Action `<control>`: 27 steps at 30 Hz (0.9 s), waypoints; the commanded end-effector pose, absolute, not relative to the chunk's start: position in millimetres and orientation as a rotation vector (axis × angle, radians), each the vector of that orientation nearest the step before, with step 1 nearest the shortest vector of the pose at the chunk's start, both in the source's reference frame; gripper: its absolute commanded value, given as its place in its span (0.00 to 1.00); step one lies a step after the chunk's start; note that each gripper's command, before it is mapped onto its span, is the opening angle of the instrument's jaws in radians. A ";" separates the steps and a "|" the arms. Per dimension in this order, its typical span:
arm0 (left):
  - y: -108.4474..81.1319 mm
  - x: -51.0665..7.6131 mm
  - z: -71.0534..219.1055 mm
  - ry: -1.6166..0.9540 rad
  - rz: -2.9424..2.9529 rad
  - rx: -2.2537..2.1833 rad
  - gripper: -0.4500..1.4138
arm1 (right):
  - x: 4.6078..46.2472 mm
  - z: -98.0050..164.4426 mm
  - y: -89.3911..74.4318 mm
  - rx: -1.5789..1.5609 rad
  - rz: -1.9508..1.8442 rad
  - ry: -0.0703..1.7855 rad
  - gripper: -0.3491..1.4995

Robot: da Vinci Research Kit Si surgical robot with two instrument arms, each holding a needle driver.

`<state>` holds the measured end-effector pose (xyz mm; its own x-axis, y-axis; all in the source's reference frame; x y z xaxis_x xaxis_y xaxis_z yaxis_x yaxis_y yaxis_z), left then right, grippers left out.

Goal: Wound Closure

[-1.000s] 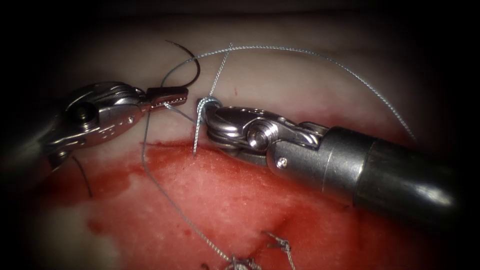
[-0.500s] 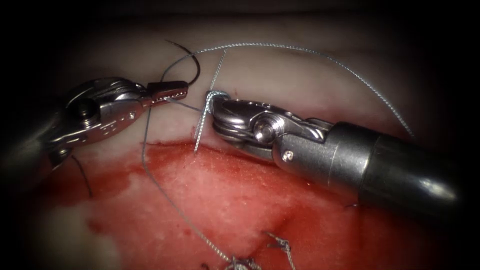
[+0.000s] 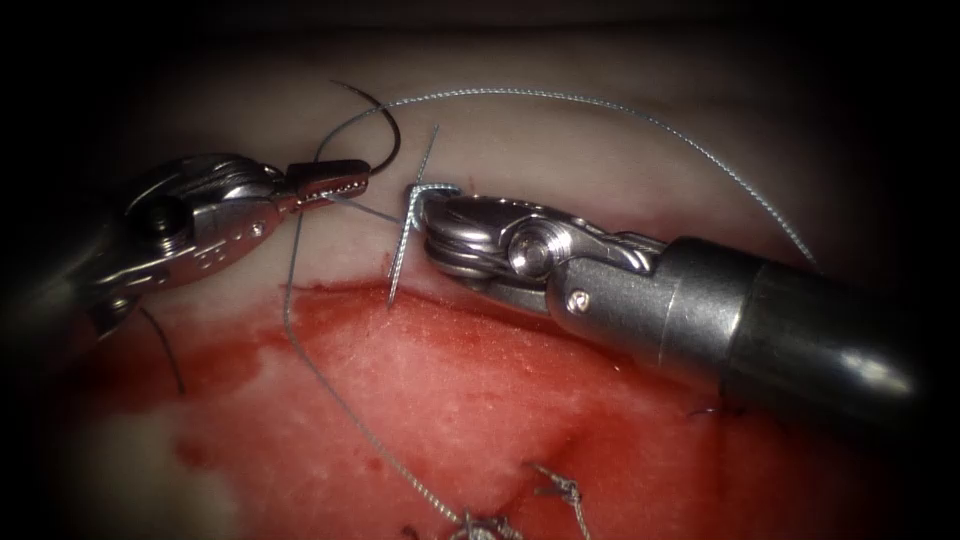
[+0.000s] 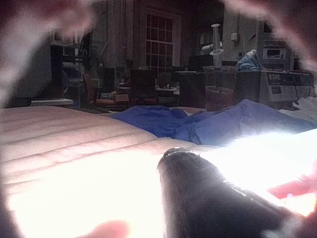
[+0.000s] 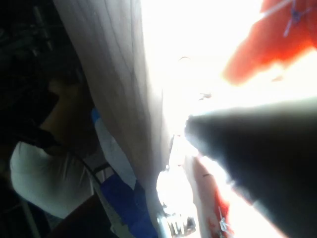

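Bottom center of endoscope view: old knots (image 3: 490, 522) w/ cut ends on red fluid (image 3: 450, 390) over tissue (image 3: 560, 160). Mid frame, right tool (image 3: 425, 205) enters from right; thread (image 3: 600, 105) wrapped round its tip, can't tell jaw state. Left tool (image 3: 335, 182) at center-left, jaws closed on thread. Farther back, upper left of center, needle (image 3: 390, 130) lies free on pale tissue, held by neither, not in tissue.

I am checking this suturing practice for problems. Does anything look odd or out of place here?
One thing: the thin grey thread is wound around the tip of the right arm's steel hand. The left arm's steel hand is shut on the thread; the dark curved needle lies free above it. Red fluid covers the pale tissue.
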<state>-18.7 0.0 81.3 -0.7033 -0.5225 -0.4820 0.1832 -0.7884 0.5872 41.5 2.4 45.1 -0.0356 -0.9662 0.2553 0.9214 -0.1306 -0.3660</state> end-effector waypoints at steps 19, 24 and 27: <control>1.8 -18.5 79.9 -0.736 -2.490 0.921 0.00 | 41.8 43.1 4.5 -0.537 -1.603 0.201 0.46; 1.8 -18.5 79.9 -0.738 -2.491 0.919 0.00 | 41.7 43.3 4.4 -0.543 -1.606 0.199 0.38; 1.5 -18.6 80.2 -0.745 -2.494 0.909 0.00 | 42.0 43.8 3.8 -0.522 -1.620 0.202 0.32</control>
<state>-18.6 -0.1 81.1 -0.7167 -0.5099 -0.4757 0.1715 -0.7901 0.5885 41.2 2.6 44.7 -0.0442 -0.9778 0.2050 0.8975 -0.1290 -0.4218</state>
